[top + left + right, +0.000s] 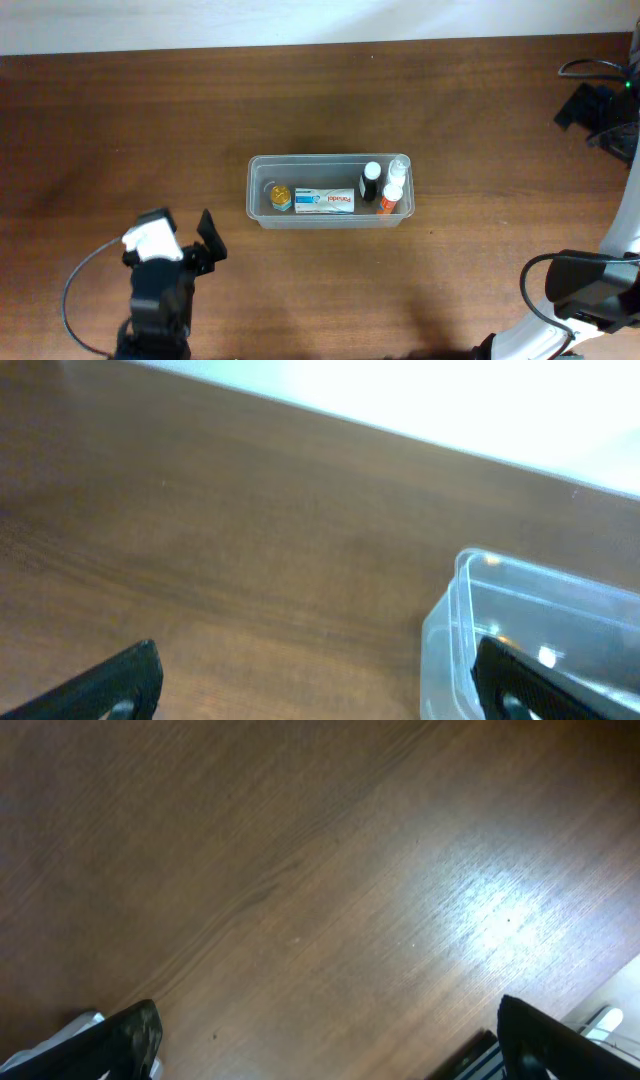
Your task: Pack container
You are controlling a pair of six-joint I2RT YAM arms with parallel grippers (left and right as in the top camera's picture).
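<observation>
The clear rectangular container (252, 190) stands in the middle of the table. Inside it lie a small yellow item (280, 196), a white-and-blue box (324, 201), a dark bottle with a white cap (370, 184), a clear bottle (398, 167) and an orange bottle (389, 199). My left gripper (206, 243) is open and empty, low and to the left of the container. In the left wrist view the gripper (325, 690) faces bare wood, with the container's corner (462, 575) at its right finger. My right gripper (335, 1045) is open and empty over bare table.
The table is dark brown wood (120, 130). Black cables and gear (600, 100) sit at the far right edge. My right arm's body (590, 290) is at the lower right. A striped edge (480, 1065) shows at the bottom of the right wrist view.
</observation>
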